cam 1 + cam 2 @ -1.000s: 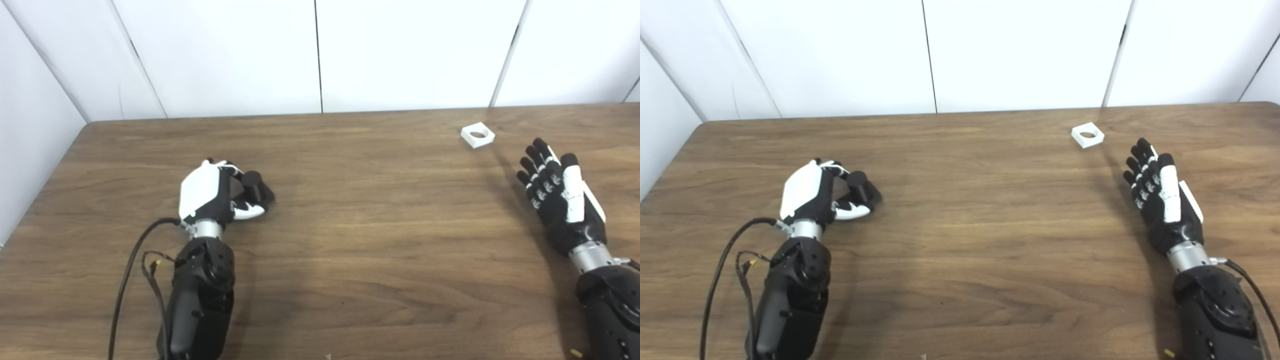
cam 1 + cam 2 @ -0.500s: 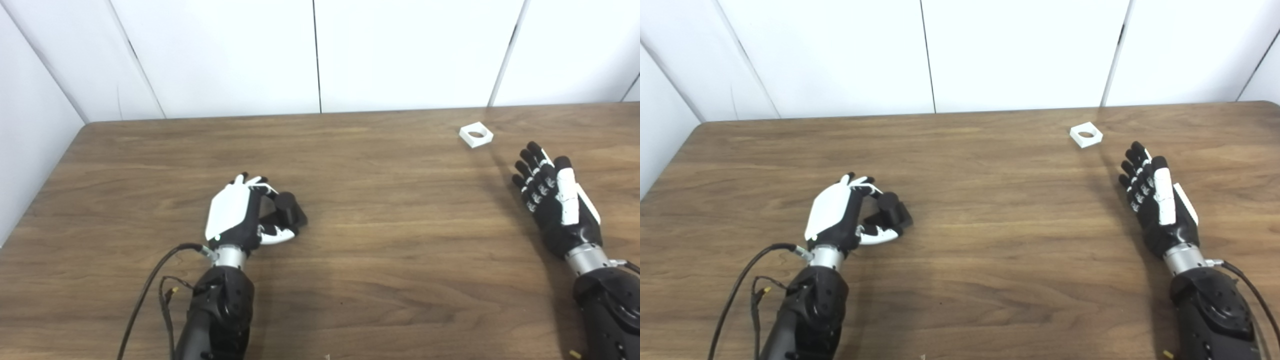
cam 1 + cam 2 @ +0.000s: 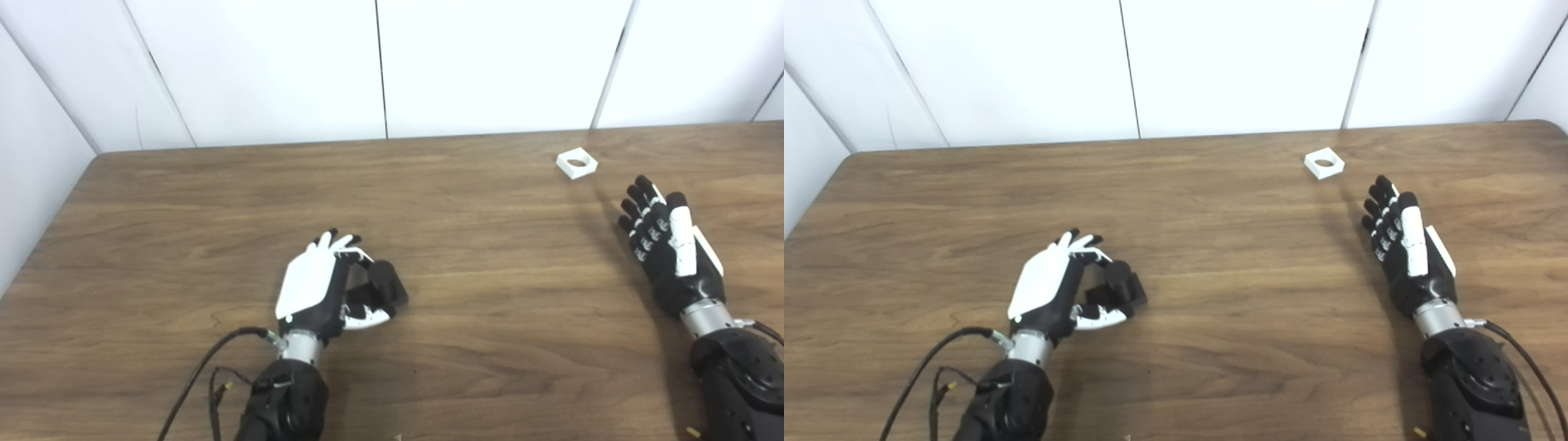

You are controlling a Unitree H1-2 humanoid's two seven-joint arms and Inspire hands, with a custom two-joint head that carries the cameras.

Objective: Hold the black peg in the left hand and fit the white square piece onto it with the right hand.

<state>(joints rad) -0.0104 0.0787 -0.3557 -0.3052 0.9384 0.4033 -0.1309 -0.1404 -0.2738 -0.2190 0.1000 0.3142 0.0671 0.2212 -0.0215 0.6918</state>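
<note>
The left hand is gripping the peg between curled fingers and thumb, low over the table toward seven o'clock of the tabletop, so the holding half of the task is looking done, or nearly so (whether the peg is lifted clear of the wood or resting on it is not clear from either view). The right hand is hovering empty at about four o'clock, palm up and turned inward, fingers close together and pointing toward the far edge. The square is lying flat near the far edge at about one o'clock, its round hole facing up, untouched, a little beyond the right fingertips and at their eleven o'clock, and well apart from the peg. The step in hand, by my reading, is the left hand's carrying of the peg toward the middle and near side of the table. The next move is calling for the right hand to travel forward and slightly left, turn over, and pinch the square by its outer sides, keeping the hole free; since the piece is low and flat, the fingers will probably need to close right at the table surface. No containers are showing anywhere on the table, so nothing is sitting inside anything.
</note>
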